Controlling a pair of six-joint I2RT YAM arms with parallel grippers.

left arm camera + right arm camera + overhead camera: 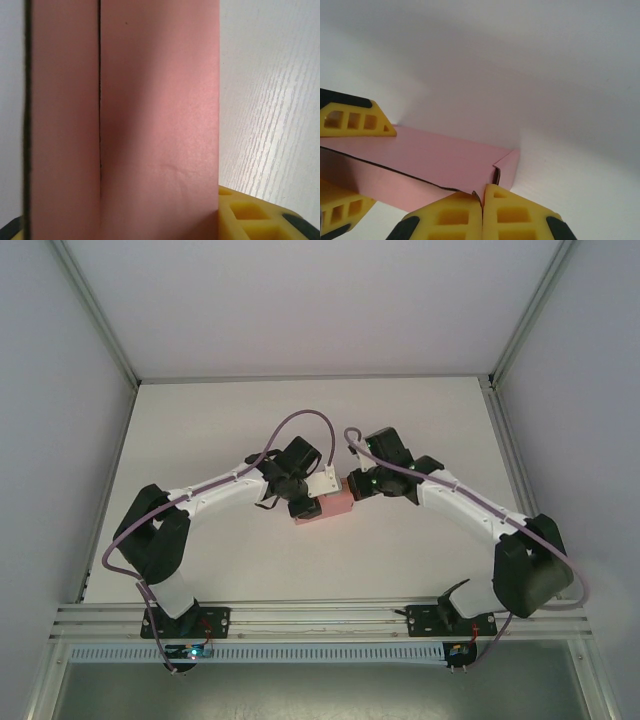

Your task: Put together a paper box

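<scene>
The paper box (330, 504) is a small pink folded box held just above the table's middle, between both arms. My left gripper (306, 506) is shut on its left part; in the left wrist view the pink card (150, 125) stands upright between my yellow fingers (250, 215), with a dark seam running down it. My right gripper (482, 207) is shut, its yellow pads (515, 215) pinching a thin edge of the box (435, 160) near an end flap (507, 167). The left gripper's fingers (352, 120) clamp the box's left end.
The white table (320, 420) lies open behind and beside the box. Grey walls enclose it on three sides, and a metal rail (320, 618) runs along the near edge by the arm bases.
</scene>
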